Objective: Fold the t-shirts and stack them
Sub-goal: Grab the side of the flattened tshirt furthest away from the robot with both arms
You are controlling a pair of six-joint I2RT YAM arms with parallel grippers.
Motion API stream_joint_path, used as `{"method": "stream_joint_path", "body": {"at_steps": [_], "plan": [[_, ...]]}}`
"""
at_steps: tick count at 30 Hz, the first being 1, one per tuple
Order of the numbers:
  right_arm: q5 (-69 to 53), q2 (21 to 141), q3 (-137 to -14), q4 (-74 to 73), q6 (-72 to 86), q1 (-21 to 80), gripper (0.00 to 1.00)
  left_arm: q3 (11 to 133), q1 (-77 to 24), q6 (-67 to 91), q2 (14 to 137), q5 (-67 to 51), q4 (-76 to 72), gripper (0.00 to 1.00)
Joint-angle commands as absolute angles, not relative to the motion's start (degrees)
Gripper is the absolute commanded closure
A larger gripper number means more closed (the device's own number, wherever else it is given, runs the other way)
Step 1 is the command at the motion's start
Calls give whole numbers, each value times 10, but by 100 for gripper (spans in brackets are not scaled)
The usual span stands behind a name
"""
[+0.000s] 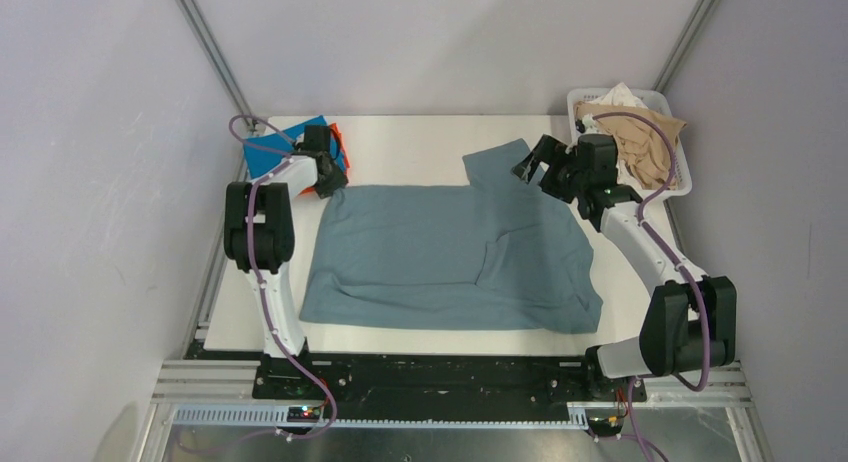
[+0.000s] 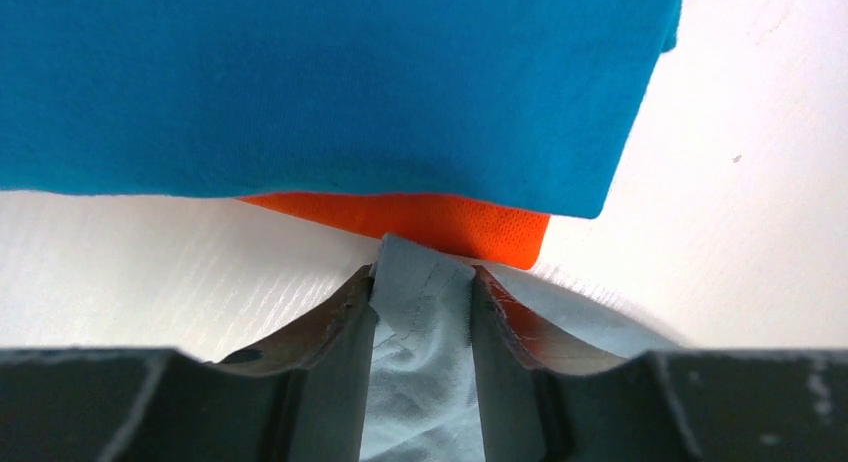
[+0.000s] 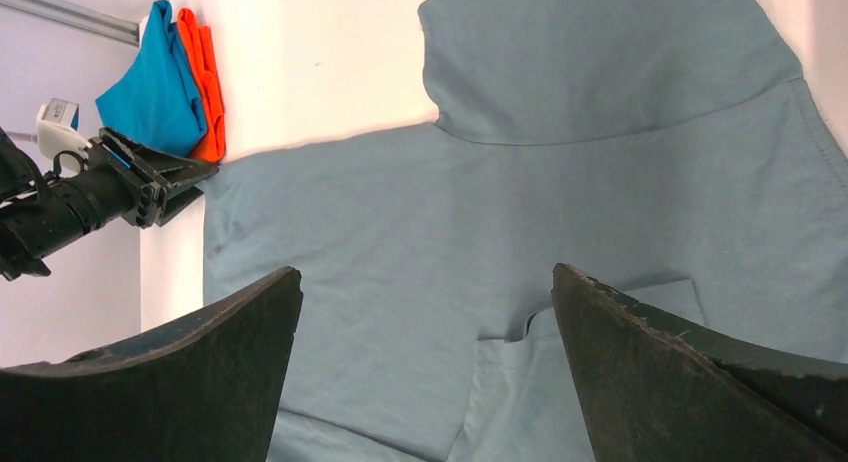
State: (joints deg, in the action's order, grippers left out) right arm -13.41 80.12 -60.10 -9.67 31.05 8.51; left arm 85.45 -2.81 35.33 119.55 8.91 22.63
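The large grey-blue t-shirt [image 1: 450, 257] lies spread on the white table, partly folded, one sleeve [image 1: 497, 162] sticking out at the far side. My left gripper [image 1: 328, 185] is closing on its far left corner [image 2: 420, 312], right beside the folded bright blue t-shirt [image 1: 275, 147] and the orange t-shirt [image 2: 420, 217] under it. My right gripper [image 1: 532, 164] is open and empty, held above the shirt's far right part near the sleeve [image 3: 600, 62]. The right wrist view shows the left gripper [image 3: 190, 182] at the shirt's corner.
A white slatted basket [image 1: 684, 187] with beige and white garments [image 1: 640, 142] stands at the far right corner. Bare white table [image 1: 420, 147] lies beyond the shirt. Metal frame posts and grey walls surround the table.
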Motion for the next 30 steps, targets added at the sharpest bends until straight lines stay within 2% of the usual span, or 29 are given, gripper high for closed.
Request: {"method": "stream_joint_path", "body": {"at_steps": [1, 3, 8, 15, 21, 30], "plan": [[-133, 809, -602, -76, 306, 85, 0, 852, -36, 335, 1158, 108, 203, 61], [-130, 812, -603, -69, 299, 86, 0, 853, -36, 334, 1159, 107, 202, 68], [-98, 845, -609, -31, 283, 87, 0, 853, -37, 330, 1159, 106, 202, 98], [-13, 973, -741, -51, 203, 112, 0, 854, -42, 319, 1160, 108, 201, 100], [89, 1163, -966, -182, 169, 114, 0, 854, -45, 312, 1160, 107, 200, 100], [104, 1403, -1311, -320, 171, 102, 0, 852, -48, 310, 1158, 115, 199, 100]]}}
